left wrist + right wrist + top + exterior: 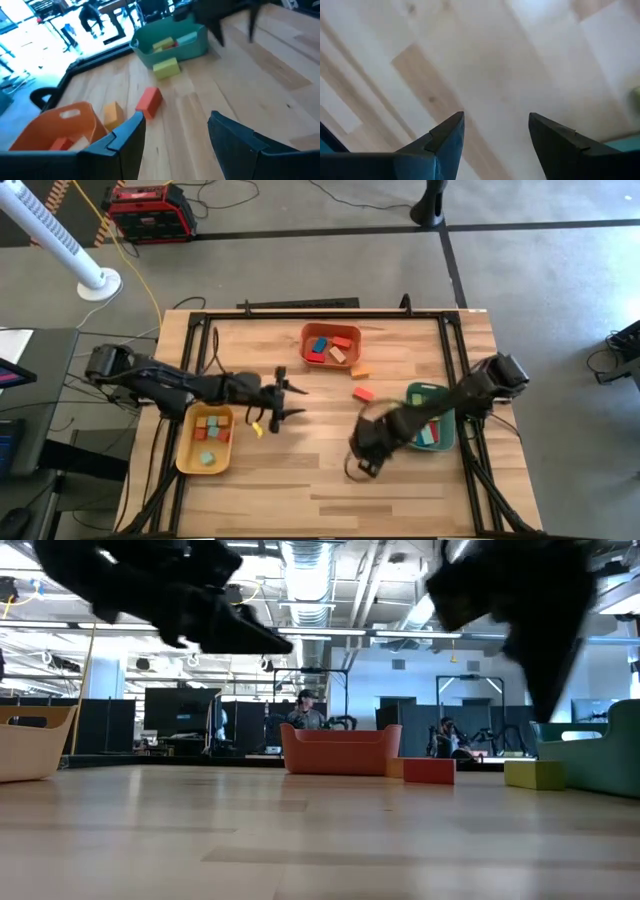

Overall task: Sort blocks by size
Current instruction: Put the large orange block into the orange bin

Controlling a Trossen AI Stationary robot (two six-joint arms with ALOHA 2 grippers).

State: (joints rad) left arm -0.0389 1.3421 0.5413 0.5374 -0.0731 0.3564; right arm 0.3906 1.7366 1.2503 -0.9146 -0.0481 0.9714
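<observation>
On the pale plank table, both dark angular hands gape empty.

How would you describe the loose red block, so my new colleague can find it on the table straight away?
Start at the orange plastic tray at the far middle of the wooden table. Three blocks lie loose between it and the green plastic tray. The small red wooden block is the middle one; its neighbour, the small orange wooden block, is paler.
</observation>
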